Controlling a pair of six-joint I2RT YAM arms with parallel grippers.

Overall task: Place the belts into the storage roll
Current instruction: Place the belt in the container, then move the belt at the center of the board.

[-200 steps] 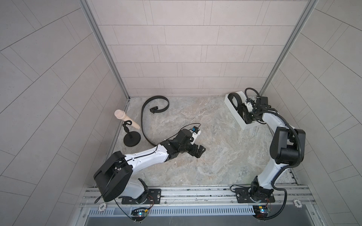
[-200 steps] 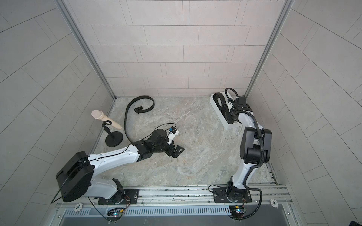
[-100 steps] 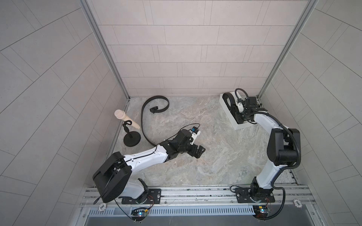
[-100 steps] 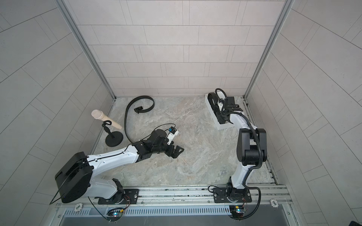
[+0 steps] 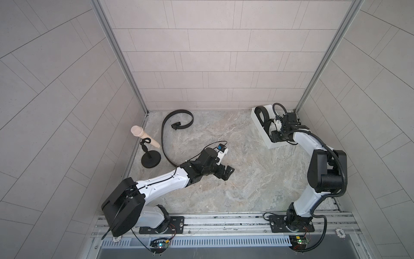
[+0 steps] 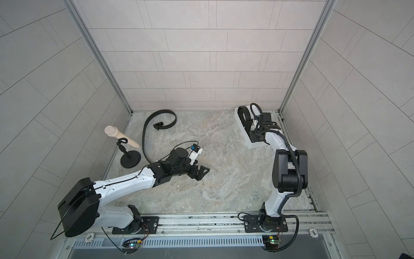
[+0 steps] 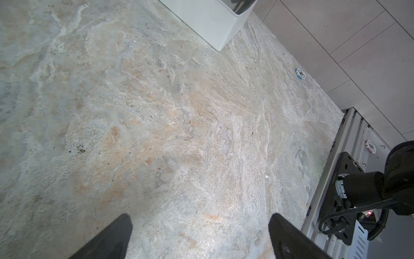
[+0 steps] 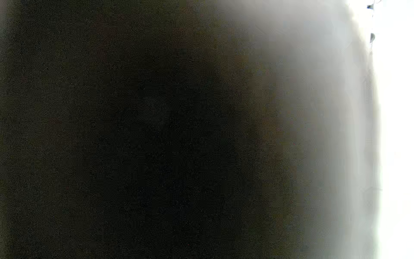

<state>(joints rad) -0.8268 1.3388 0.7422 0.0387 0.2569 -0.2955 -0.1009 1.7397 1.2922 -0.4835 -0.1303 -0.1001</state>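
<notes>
The storage roll (image 5: 259, 129) (image 6: 243, 130) is a white tray at the back right; its corner also shows in the left wrist view (image 7: 212, 22). A coiled black belt (image 5: 261, 113) (image 6: 244, 113) stands in its far compartment. My right gripper (image 5: 272, 129) (image 6: 252, 129) reaches down into the tray beside a second dark coil, and its fingers are hidden. The right wrist view is only a dark blur. A loose belt (image 5: 163, 136) (image 6: 144, 134) curves on the floor at the back left. My left gripper (image 5: 228, 172) (image 6: 202, 171) (image 7: 199, 219) stands open over bare floor mid-table.
A black round-based stand (image 5: 150, 158) (image 6: 130, 158) with a beige peg (image 5: 143, 135) stands by the left wall, next to the loose belt. The cell's walls close in on three sides. The arms' mounting rail (image 5: 224, 220) runs along the front.
My right wrist and the tray under it have shifted a little to the left. The left arm has shifted slightly and the loose belt has not moved.
</notes>
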